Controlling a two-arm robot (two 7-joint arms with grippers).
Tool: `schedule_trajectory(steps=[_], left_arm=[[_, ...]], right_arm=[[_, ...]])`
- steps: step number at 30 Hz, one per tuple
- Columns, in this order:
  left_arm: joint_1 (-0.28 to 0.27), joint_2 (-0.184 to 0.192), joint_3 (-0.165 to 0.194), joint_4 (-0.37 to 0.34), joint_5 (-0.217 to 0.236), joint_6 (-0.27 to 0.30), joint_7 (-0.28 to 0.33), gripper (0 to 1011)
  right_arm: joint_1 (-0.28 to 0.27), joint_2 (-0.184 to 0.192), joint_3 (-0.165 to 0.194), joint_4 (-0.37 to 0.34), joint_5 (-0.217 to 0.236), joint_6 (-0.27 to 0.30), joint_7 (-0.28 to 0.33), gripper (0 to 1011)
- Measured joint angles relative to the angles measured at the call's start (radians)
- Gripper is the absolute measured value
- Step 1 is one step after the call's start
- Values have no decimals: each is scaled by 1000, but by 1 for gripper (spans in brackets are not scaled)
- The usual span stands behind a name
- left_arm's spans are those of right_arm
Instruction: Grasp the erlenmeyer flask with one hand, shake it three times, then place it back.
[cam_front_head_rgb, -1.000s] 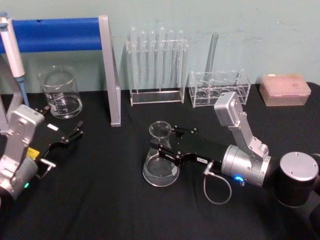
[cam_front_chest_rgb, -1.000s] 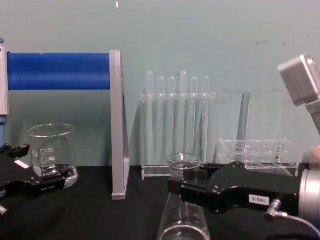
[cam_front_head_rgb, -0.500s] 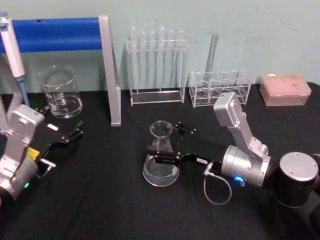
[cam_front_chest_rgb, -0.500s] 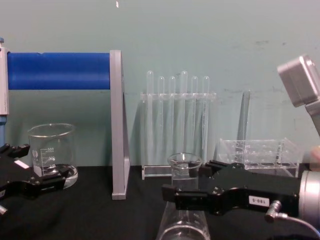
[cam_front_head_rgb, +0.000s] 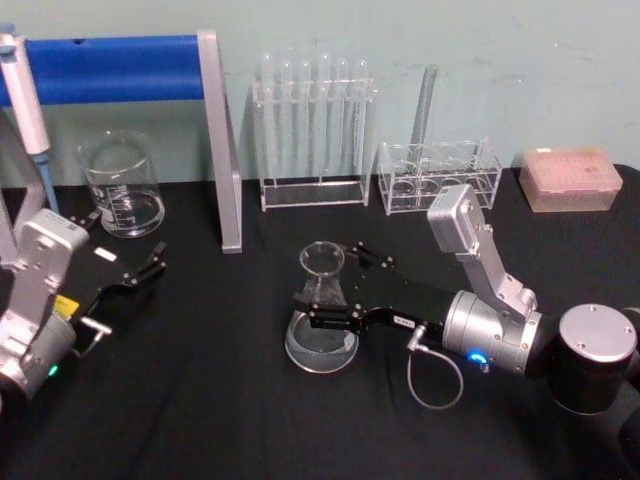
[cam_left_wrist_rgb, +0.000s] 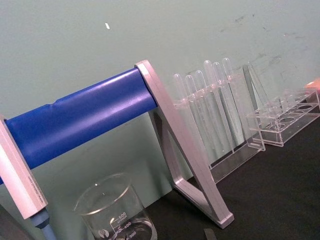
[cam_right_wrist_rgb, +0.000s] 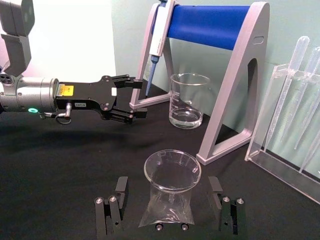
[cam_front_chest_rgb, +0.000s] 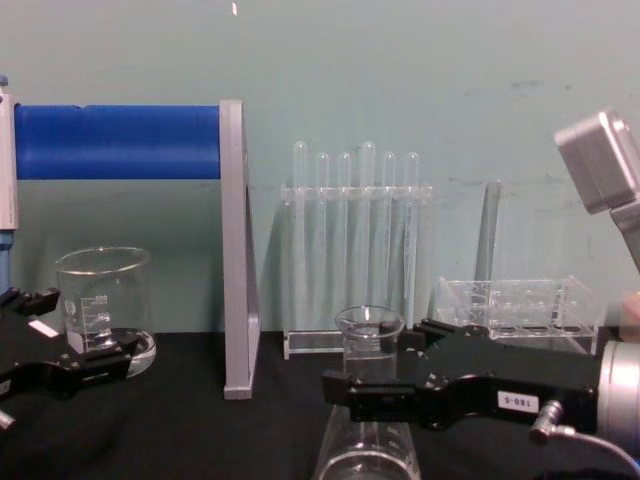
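Standing upright on the black bench (cam_front_head_rgb: 200, 400), the erlenmeyer flask (cam_front_head_rgb: 322, 322) rests on its wide base near the middle of the work area, its flared rim up. The right gripper (cam_front_head_rgb: 328, 283) reaches in from the robot's right, low over the cloth, with its fingers spread wide on either side of the flask's neck. In the right wrist view the two finger pads (cam_right_wrist_rgb: 121, 189) sit well clear of the glass on both sides, so the jaws are fully apart and hold nothing; the flask (cam_right_wrist_rgb: 170, 192) stands between them. Seen from the chest camera, the near finger crosses in front of the flask (cam_front_chest_rgb: 368, 335) just below its rim, and the small white label on the black gripper body (cam_front_chest_rgb: 513, 402) faces the lens.

The left gripper (cam_front_head_rgb: 148, 268) hangs at the robot's left side above the bench, well apart from the flask, its slim fingers parted and empty; the right wrist view shows it (cam_right_wrist_rgb: 131, 98) beside the foot of the pipette stand.

Behind it, a glass beaker (cam_front_head_rgb: 122, 188) sits near a grey stand with a blue bar (cam_front_head_rgb: 120, 68), from which a pipette (cam_front_head_rgb: 25, 100) hangs. Along the back wall are a clear rack of test tubes (cam_front_head_rgb: 312, 130), a second low clear rack (cam_front_head_rgb: 438, 175) holding one tall tube, and a pink tip box (cam_front_head_rgb: 569, 180) at the far right.
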Motion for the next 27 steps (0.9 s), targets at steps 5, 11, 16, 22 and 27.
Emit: schedule_trajectory(steps=[5,11,16,22,27], left_arm=[[0,0,0,0,0,0,0,1001],[0,0,0,0,0,0,0,1001],[0,0,0,0,0,0,0,1001],[0,0,0,0,0,0,0,1001],[0,0,0,0,0,0,0,1001]], right_arm=[[0,0,0,0,1,2,0,1000],[-3,9,0,-4,9,15,1,1000],[-13,24,2,-18,14,18,3,1000],[-36,58,6,-53,14,15,7,1000],[-70,94,22,-94,12,14,-10,1000]])
